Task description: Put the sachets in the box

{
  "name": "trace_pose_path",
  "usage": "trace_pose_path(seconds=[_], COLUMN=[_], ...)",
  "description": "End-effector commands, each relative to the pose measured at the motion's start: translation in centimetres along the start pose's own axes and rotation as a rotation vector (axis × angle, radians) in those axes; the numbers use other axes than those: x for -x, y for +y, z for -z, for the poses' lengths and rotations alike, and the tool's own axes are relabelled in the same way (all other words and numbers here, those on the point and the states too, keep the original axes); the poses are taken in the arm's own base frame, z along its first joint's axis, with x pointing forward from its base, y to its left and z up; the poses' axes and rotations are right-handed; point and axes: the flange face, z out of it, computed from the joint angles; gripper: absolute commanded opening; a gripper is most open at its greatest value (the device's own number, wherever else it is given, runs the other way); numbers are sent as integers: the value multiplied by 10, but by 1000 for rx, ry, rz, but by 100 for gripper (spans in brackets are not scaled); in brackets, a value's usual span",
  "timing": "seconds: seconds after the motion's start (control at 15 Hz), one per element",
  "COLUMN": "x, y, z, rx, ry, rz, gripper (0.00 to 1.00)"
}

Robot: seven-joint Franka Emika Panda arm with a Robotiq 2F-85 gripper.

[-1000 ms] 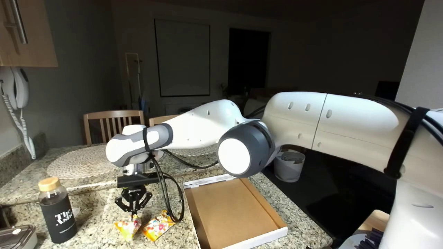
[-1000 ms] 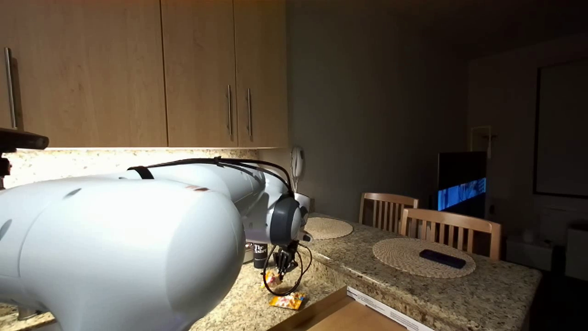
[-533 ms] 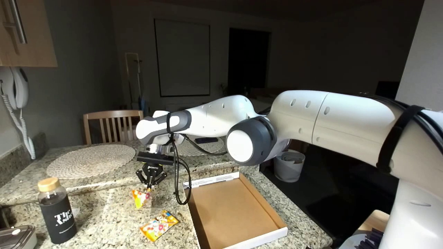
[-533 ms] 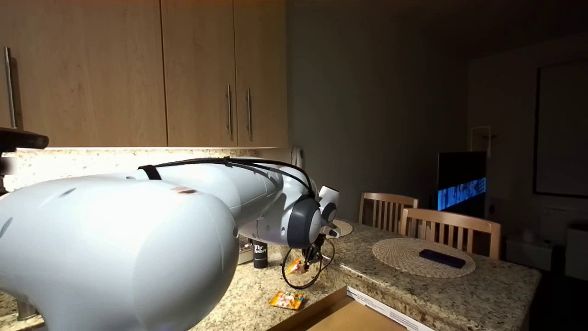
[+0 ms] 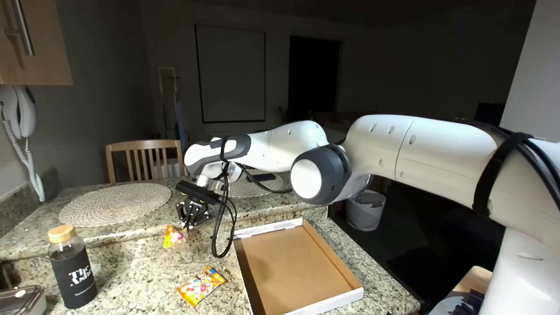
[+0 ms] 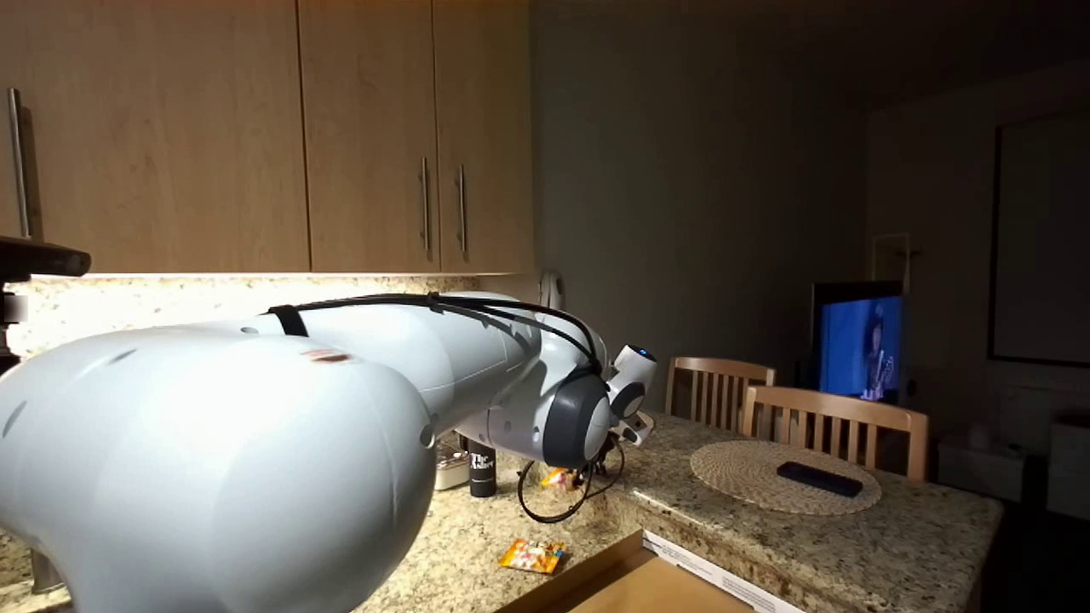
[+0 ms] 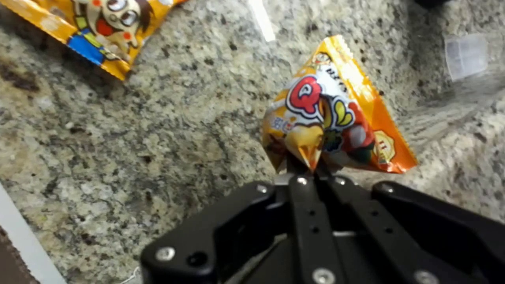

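Gripper [image 5: 188, 226] clamped on one sachet [image 7: 327, 114], kinda bunched up where it's pinched, held above the counter [image 5: 131, 284]; other sachet [image 5: 201, 286] just lying on the counter, box [image 5: 299, 267] near it but apart; dark tan-lidded bottle [image 5: 73, 280] standing upright there too, well apart from the box

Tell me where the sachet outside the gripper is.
The loose sachet lies on the speckled counter; in both exterior views it is left of the box, not touching it, with the dark bottle farther left.
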Motion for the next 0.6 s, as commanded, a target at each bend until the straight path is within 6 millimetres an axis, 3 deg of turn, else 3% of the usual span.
trace_pose_path(seconds=[0.0, 0.4, 0.53], x=[-3, 18, 23], y=[-10, -40, -50], z=[1, -6, 0], rx=[-104, -281, -350], ry=[77, 111, 136], rz=[-141, -186, -229], gripper=[4, 4, 4])
